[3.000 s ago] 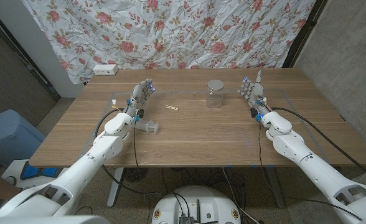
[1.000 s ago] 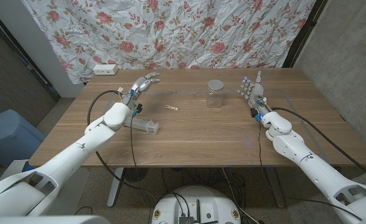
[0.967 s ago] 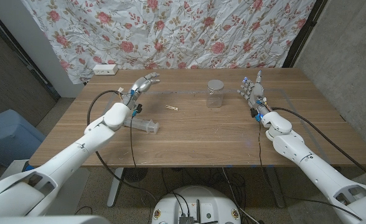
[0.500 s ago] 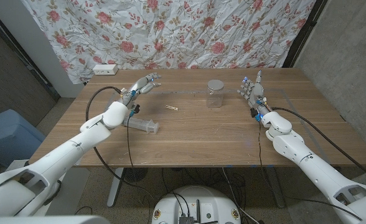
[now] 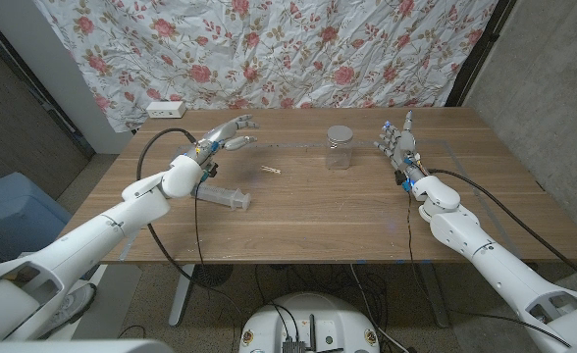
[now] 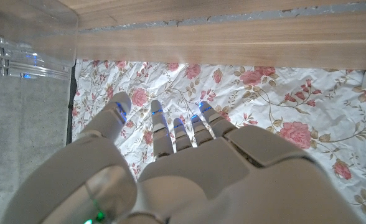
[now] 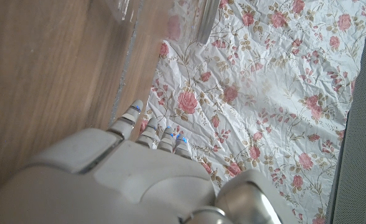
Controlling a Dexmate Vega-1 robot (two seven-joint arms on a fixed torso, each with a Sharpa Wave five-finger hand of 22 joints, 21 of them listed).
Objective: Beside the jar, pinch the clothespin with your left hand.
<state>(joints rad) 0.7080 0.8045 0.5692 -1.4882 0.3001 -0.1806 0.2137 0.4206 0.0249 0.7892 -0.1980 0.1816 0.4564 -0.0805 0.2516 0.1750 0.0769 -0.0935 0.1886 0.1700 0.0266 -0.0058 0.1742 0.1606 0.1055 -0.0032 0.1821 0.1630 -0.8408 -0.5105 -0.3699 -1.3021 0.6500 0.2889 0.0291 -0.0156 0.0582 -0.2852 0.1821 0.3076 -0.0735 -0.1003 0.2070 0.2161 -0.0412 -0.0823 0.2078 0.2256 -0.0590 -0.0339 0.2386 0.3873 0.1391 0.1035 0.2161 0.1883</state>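
Left hand hovers above the table, fingers spread, holding nothing, on its approach. Clothespin lies on the wood between it and the jar. Right hand stands aside, fingers apart. Next: drop toward the clothespin and pinch

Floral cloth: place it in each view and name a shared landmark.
Head view: floral cloth hangs behind the wooden table.
Left wrist view: beyond the left hand, past the table's edge.
Right wrist view: beyond the right hand, alongside the table.
Shared landmark: the wooden table.
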